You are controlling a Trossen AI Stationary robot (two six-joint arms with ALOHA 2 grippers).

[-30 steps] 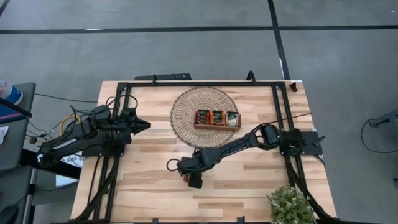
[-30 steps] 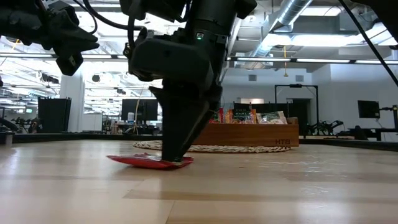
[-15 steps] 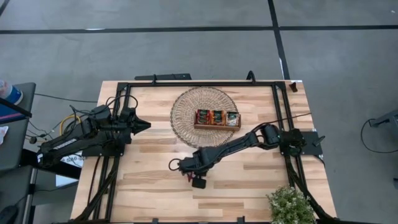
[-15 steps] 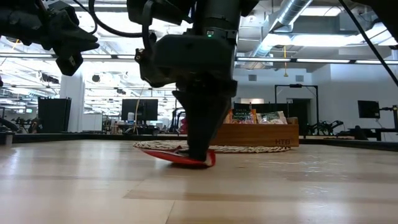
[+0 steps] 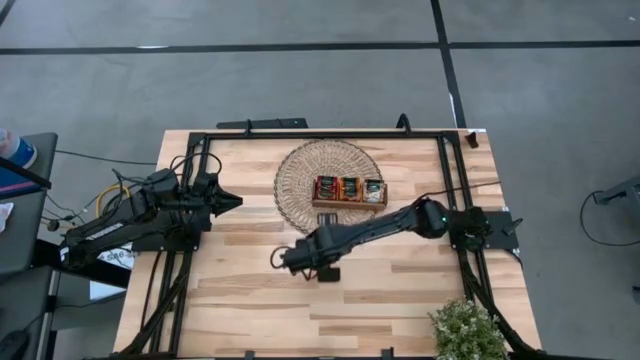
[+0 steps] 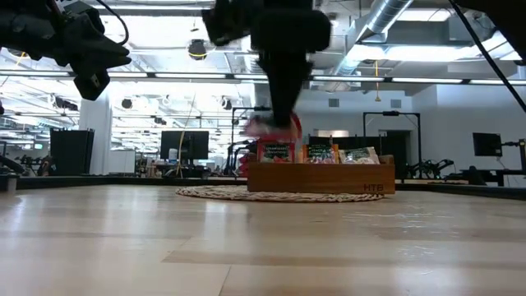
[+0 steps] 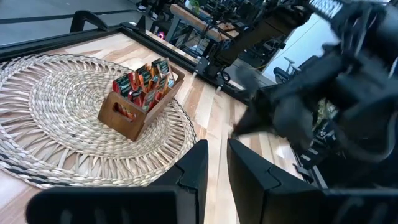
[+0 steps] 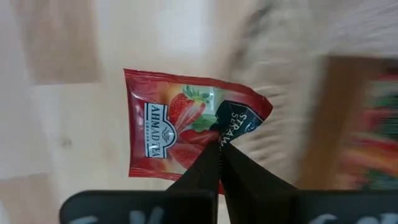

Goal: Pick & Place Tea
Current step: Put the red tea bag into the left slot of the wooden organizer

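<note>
Fingertips of your right claw (image 8: 219,148) pinch one red sachet (image 8: 186,134) by its edge, lifted clear off the bench (image 5: 400,290). Beyond it sits the wooden tray (image 5: 348,201) on the woven mat (image 5: 300,170), nearer this arm. Your left claw (image 7: 212,163) waits, fingers narrow, empty.

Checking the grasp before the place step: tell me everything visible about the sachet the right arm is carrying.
The red sachet is a flat, glossy square packet printed with strawberries, a white brand panel and a dark label band at one side. The right end effector is shut on one edge, near the dark band; the rest hangs free. In the low view the sachet is lifted clear of the table, in front of the wooden tray on the woven mat. Nothing else touches it.
</note>
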